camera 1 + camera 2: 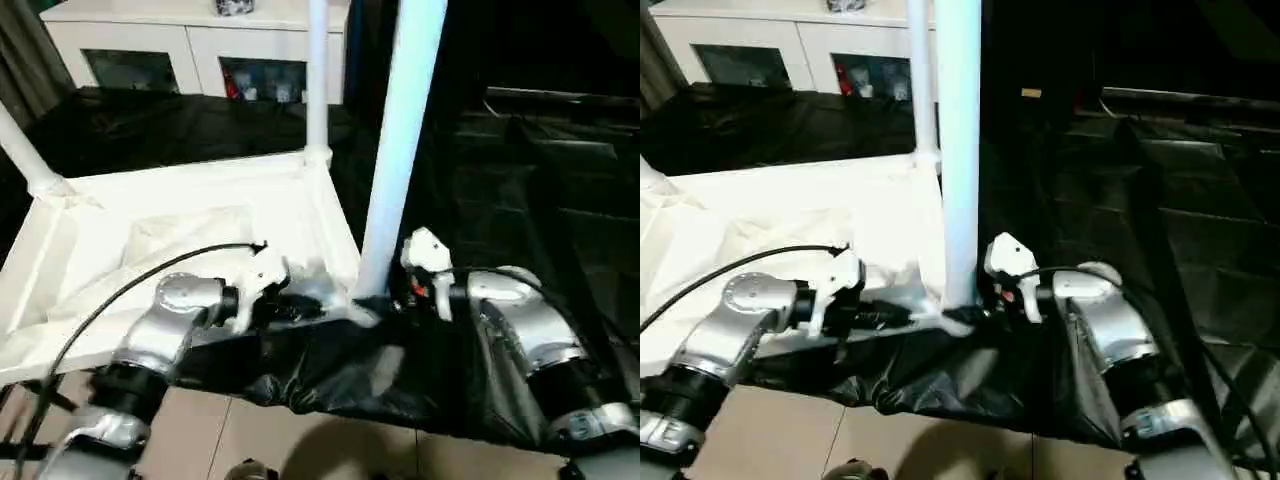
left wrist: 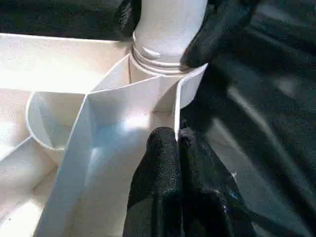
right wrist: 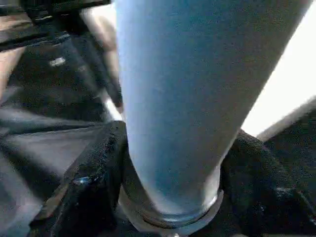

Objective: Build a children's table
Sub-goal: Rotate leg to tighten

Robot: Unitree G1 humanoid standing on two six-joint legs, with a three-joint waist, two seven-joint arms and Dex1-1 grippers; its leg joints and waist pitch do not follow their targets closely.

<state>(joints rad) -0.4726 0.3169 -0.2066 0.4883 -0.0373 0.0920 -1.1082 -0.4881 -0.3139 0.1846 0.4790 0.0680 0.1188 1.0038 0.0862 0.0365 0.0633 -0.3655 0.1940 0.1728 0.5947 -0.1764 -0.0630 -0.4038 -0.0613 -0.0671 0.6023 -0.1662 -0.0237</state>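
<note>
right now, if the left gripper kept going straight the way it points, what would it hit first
Probably the near leg's base. The left gripper, fingers shut on the upturned tabletop's edge wall, points along that wall toward the corner socket, where the leg stands with the right gripper around it.

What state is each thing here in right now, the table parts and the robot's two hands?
Tabletop: lying upside down, ribbed underside up.
Near leg: upright in its corner socket.
Far leg: upright in its socket.
Left-corner leg: in its socket, leaning outward.
Left gripper: shut on the tabletop's rim.
Right gripper: fingers around the near leg's base.
Cabinet: glass doors closed.
</note>
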